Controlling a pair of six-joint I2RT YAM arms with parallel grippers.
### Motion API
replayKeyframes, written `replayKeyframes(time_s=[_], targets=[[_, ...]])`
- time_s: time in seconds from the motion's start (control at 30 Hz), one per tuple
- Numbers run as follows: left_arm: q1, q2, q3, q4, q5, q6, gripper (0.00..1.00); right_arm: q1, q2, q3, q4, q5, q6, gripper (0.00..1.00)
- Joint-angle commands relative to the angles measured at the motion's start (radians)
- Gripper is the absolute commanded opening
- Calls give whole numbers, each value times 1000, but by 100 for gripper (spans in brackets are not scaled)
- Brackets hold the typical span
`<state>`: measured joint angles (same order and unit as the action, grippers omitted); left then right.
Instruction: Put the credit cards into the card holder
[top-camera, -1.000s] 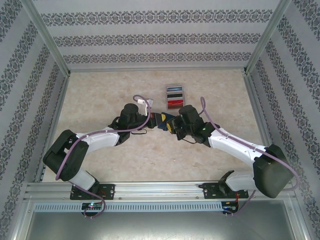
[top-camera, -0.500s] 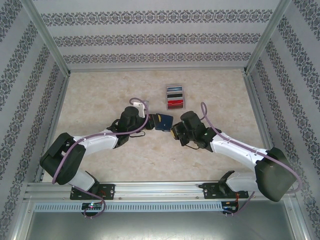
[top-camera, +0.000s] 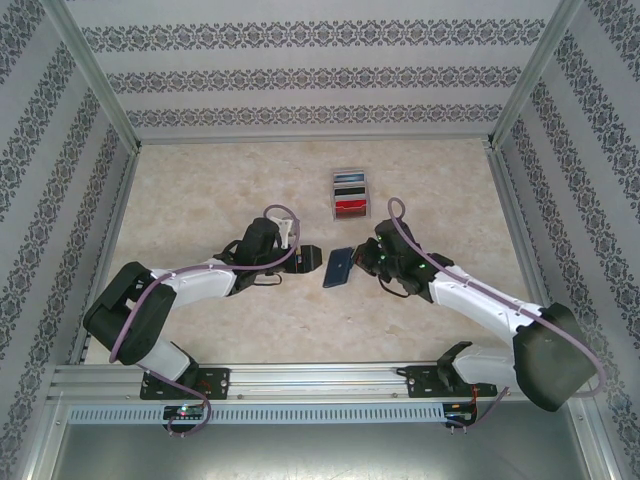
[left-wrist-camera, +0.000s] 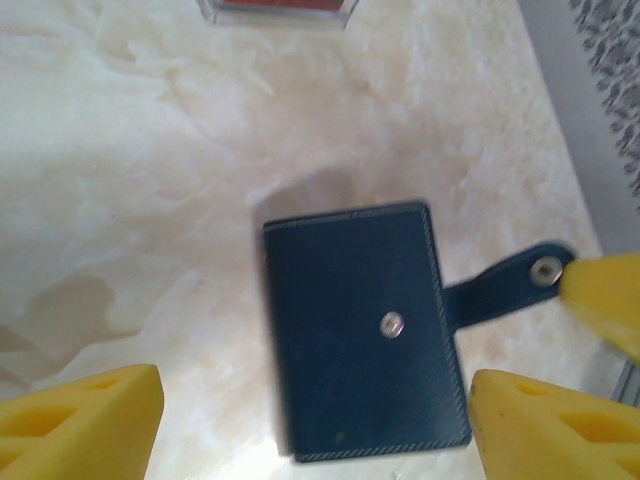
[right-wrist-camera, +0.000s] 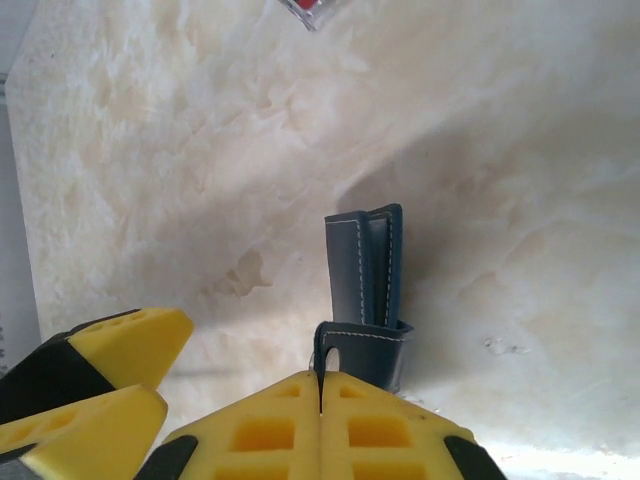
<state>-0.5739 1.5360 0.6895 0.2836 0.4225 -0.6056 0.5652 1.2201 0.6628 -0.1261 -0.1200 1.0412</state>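
At the middle of the marbled tabletop (top-camera: 200, 200) between papered walls (top-camera: 300, 75), the card holder (top-camera: 338, 266) is being pinched by its tab (left-wrist-camera: 510, 285) in the closed right end effector (right-wrist-camera: 320, 385), while the left end effector (top-camera: 305, 258), clamped earlier, is being held wide.

our left arm (top-camera: 190, 282) and right arm (top-camera: 470, 295) angled inward, tips facing; we held the left end effector (left-wrist-camera: 315, 425) wide apart, the right end effector (right-wrist-camera: 320, 395) pressed fully together.
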Motion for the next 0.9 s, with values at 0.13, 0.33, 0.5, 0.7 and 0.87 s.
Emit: replayKeyframes(time_s=[0.13,0.33,0.5,0.7,0.87], targets=[[7,80,79,-39,213,104,81,-76,-86,-9,30,-152,-208,0],[16,188,130,46,329,-7,86,-76,-71,0,80,-188,-227,0],[33,269,151,118,374,-92,82,-69,-6,-15,175,-230,-252,0],[37,316,150,118,384,-93,63,-103,-47,-52,128,-230,-275,0],[38,292,134,90,341,-71,52,-206,-145,-170,90,-275,-283,0]])
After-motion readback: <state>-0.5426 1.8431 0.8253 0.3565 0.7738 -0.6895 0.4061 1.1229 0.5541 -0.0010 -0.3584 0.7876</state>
